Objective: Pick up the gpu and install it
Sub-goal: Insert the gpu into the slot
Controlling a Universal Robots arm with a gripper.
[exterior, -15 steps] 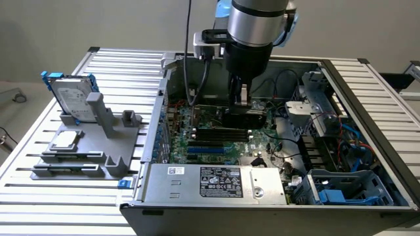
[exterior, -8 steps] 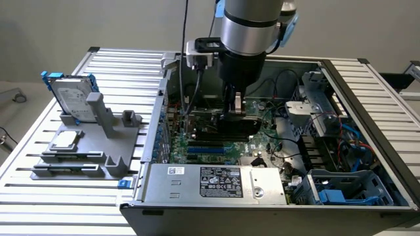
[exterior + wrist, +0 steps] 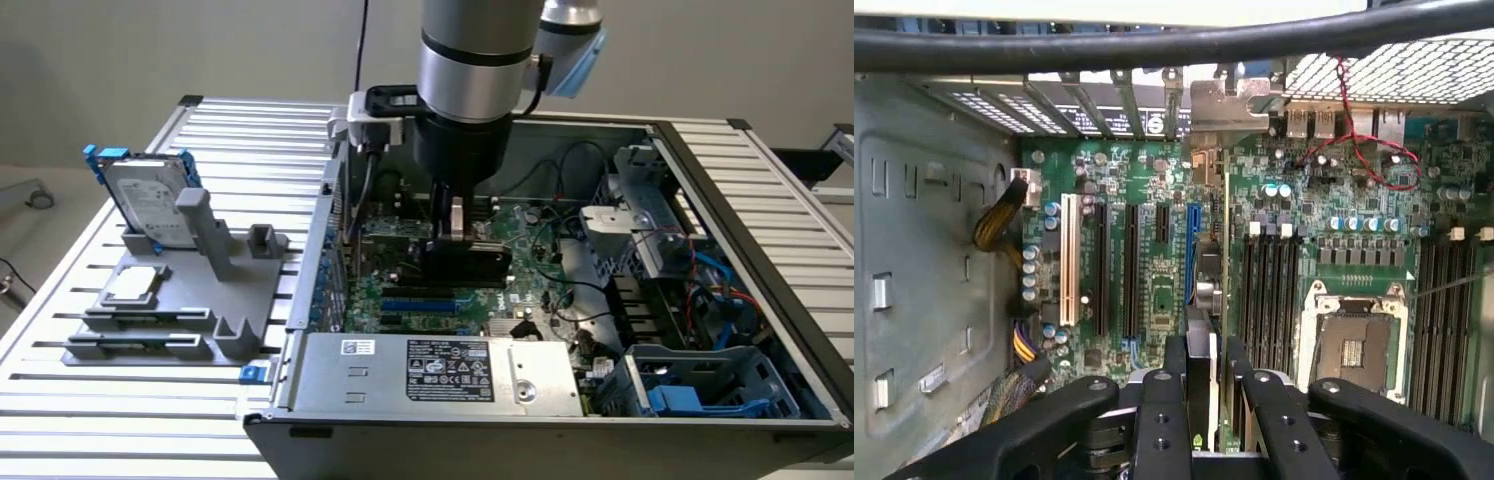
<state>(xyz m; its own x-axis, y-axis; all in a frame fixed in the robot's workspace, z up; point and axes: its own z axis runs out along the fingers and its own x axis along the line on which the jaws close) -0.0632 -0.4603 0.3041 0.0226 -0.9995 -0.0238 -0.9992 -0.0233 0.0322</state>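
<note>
Black-shrouded and seen edge-on, the gpu [image 3: 467, 262] is clamped in the gripper [image 3: 457, 228] low inside the computer case [image 3: 534, 450], just above the motherboard [image 3: 527, 255] and in line with the blue expansion slot [image 3: 1194, 225]; whether its edge is seated cannot be told. For a clean fit, the card should be held upright and parallel to the slot, its silver bracket [image 3: 1229, 105] matched to the rear opening, and pressed straight down. A power supply [image 3: 441, 370] and blue drive bays [image 3: 707, 385] are housed along the case's near edge. Towards the table's [image 3: 254, 120] edge on the exterior view's left, a grey fixture [image 3: 227, 335] carries a hard drive [image 3: 144, 195] and a CPU chip [image 3: 134, 287]
</note>
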